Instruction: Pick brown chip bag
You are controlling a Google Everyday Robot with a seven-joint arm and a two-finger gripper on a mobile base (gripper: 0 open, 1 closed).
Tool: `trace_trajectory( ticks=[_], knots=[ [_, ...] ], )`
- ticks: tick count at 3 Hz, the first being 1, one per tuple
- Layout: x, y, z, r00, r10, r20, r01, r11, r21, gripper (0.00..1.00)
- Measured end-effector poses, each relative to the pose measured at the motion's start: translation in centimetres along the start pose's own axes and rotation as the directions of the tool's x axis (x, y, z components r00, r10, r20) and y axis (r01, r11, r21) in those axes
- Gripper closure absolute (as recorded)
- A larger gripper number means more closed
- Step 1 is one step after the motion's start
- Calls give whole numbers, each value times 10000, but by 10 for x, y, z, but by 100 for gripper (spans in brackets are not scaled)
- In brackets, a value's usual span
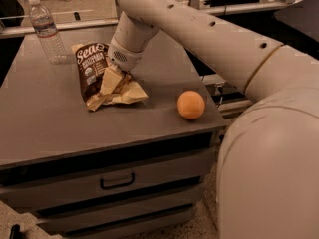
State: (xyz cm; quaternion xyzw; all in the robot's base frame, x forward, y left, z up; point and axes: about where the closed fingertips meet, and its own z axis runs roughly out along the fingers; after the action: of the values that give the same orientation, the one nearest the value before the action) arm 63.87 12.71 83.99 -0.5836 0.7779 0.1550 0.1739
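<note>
Brown chip bag (91, 68) lies crumpled on the counter (50, 128) beside the water bottle (46, 31). Your gripper (114, 79) presses into it, though I cannot tell its grip. Crinkly film could slip free as you lift.

**What I cannot make out**

My gripper (115, 79) sits on the bag (89, 68), at the bag's 3 o'clock side, and my own wrist covers a small part of it. The wrist also hides the bag's upper right corner. I cannot read the small print under "Sea", nor the label on the bottle (46, 31) at 11 o'clock. My arm (209, 39) runs off the top and right edges. The table (45, 133) is cut off at 9 o'clock. A dark thing (15, 231) at 7 o'clock is cut by the bottom edge, and I cannot tell what it is.
</note>
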Motion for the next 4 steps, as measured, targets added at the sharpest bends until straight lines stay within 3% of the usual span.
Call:
trace_trajectory(
  ticks=[2, 3, 4],
  knots=[
    [0, 0, 0, 10000, -1, 0, 1, 10000, -2, 100],
    [-12, 1, -38, 9968, -358, 708, 350, 9993, 121, 100],
    [-18, 3, -88, 9797, -709, 1875, 658, 9973, 333, 100]
  ],
)
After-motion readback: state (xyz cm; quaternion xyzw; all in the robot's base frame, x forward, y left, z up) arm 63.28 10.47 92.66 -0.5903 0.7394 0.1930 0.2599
